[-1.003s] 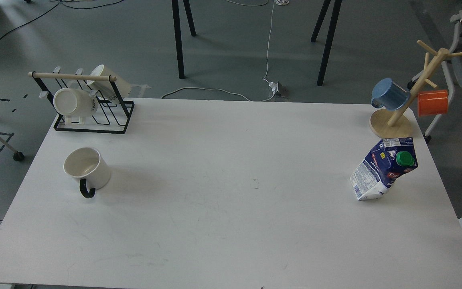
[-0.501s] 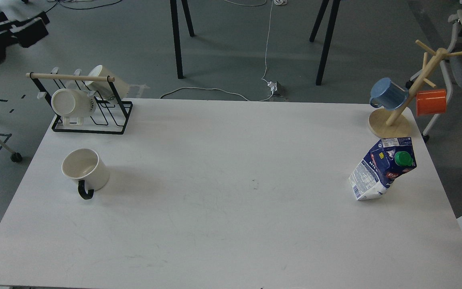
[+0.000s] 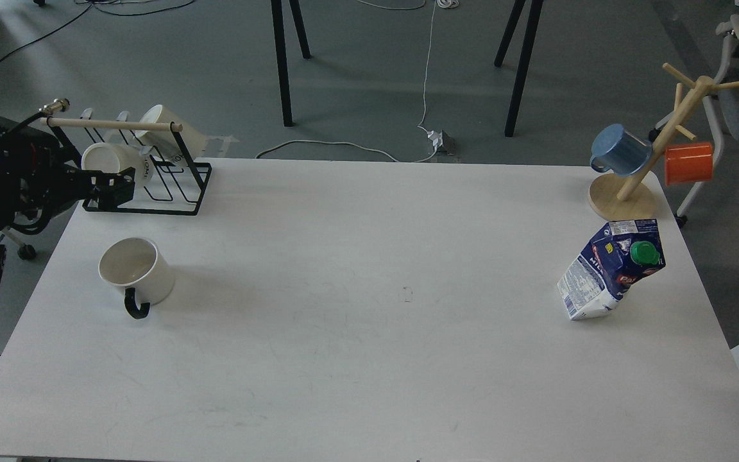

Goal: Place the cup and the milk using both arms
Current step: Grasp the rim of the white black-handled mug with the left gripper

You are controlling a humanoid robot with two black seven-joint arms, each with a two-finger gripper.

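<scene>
A white cup (image 3: pixel 137 274) with a black handle stands upright on the left of the white table (image 3: pixel 369 359), handle toward me. A blue and white milk carton (image 3: pixel 612 269) with a green cap stands dented and leaning on the right side. My left gripper (image 3: pixel 115 188) is at the table's far left edge, in front of the black rack and above and behind the cup, apart from it. It is dark and its fingers cannot be told apart. My right arm is out of view.
A black wire rack (image 3: pixel 151 186) with a wooden bar holds two white mugs at the back left. A wooden mug tree (image 3: pixel 648 160) with a blue mug (image 3: pixel 620 151) and an orange mug (image 3: pixel 689 163) stands at the back right, just behind the carton.
My left arm has come in from the upper left and now reaches to the rack's front, above the cup. The cup and the carton have not moved.
</scene>
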